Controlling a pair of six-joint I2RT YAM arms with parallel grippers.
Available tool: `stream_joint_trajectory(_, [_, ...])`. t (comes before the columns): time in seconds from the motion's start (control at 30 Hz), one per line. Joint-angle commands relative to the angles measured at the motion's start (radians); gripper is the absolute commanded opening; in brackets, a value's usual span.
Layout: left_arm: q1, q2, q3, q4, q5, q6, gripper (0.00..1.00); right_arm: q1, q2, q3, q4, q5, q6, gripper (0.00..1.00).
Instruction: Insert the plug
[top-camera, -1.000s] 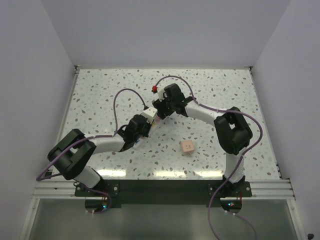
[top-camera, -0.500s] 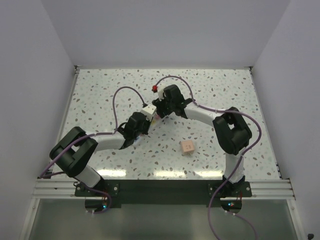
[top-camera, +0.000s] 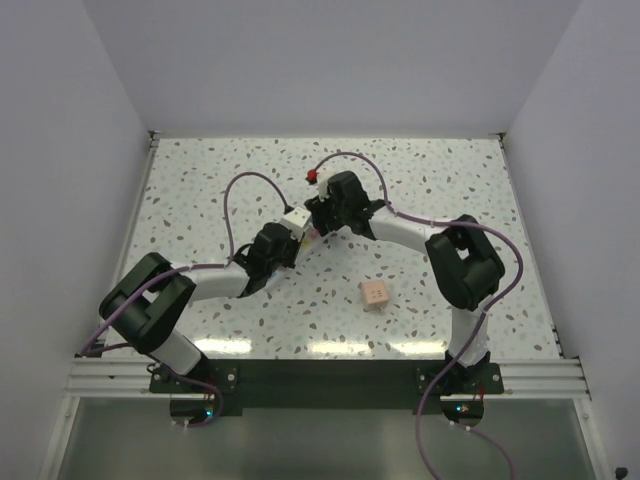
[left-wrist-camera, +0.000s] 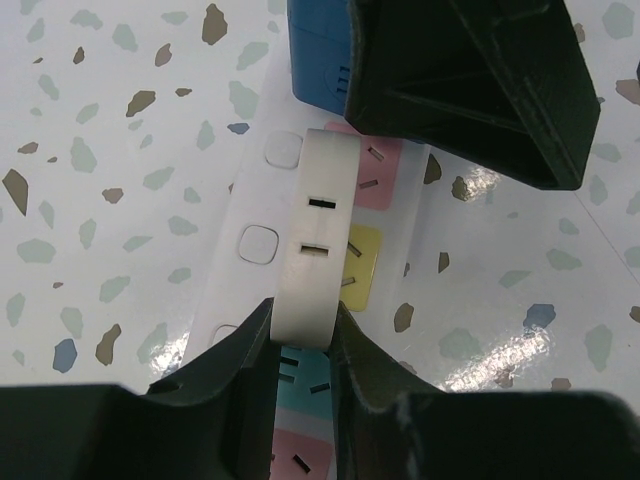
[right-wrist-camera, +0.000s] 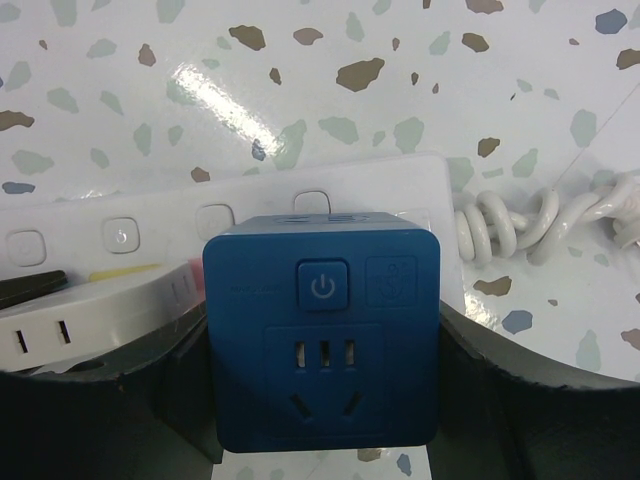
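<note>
A white power strip (left-wrist-camera: 250, 200) with pink, yellow and teal sockets lies on the speckled table. My left gripper (left-wrist-camera: 302, 320) is shut on a white plug (left-wrist-camera: 318, 240), held just over the yellow and teal sockets. My right gripper (right-wrist-camera: 320, 350) is shut on a blue cube adapter (right-wrist-camera: 320, 330) that stands at the strip's (right-wrist-camera: 250, 215) far end. The blue cube (left-wrist-camera: 320, 60) also shows at the top of the left wrist view. In the top view the left gripper (top-camera: 290, 228) and the right gripper (top-camera: 322, 212) meet mid-table, close together. The plugs' pins are hidden.
A small pinkish cube (top-camera: 375, 293) lies on the table to the near right. The strip's coiled white cord (right-wrist-camera: 530, 225) lies to its right. A small red part (top-camera: 311, 178) shows behind the right gripper. Purple cables arc above both arms.
My left gripper has moved slightly farther and to the left with the white plug, closer along the strip. The right gripper has barely moved.
</note>
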Motion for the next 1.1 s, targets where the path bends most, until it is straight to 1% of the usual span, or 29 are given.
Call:
stream_joint_trajectory(0.0, [-0.008, 0.038, 0.013, -0.024, 0.107, -0.01, 0.14, 0.037, 0.174, -0.09, -0.234, 0.007, 0.091, 0.0])
stream_joint_trajectory(0.17, [-0.008, 0.043, 0.007, -0.015, 0.168, 0.008, 0.1, 0.068, 0.182, -0.132, -0.217, -0.024, 0.082, 0.0])
stream_joint_trajectory(0.33, [-0.008, 0.042, -0.002, -0.003, 0.263, 0.019, 0.08, 0.1, 0.124, -0.165, -0.222, -0.015, 0.096, 0.0])
stream_joint_trajectory(0.47, [-0.011, 0.043, -0.01, 0.01, 0.346, 0.036, 0.05, 0.101, 0.064, -0.207, -0.219, -0.042, 0.113, 0.0])
stream_joint_trajectory(0.5, [-0.014, 0.045, -0.011, 0.011, 0.375, 0.039, 0.04, 0.101, 0.059, -0.215, -0.214, -0.044, 0.116, 0.0])
stream_joint_trajectory(0.7, [-0.026, 0.049, -0.005, 0.005, 0.439, 0.061, 0.01, 0.101, 0.06, -0.227, -0.214, -0.062, 0.128, 0.0])
stream_joint_trajectory(0.87, [-0.037, 0.054, -0.005, 0.002, 0.43, 0.065, 0.0, 0.089, 0.044, -0.232, -0.22, -0.038, 0.131, 0.0])
stream_joint_trajectory(1.0, [-0.037, 0.081, 0.018, -0.021, 0.409, 0.068, 0.0, 0.052, 0.073, -0.213, -0.211, -0.064, 0.14, 0.0])
stream_joint_trajectory(1.07, [-0.039, 0.081, 0.018, -0.023, 0.406, 0.067, 0.0, 0.046, 0.088, -0.209, -0.214, -0.052, 0.154, 0.0])
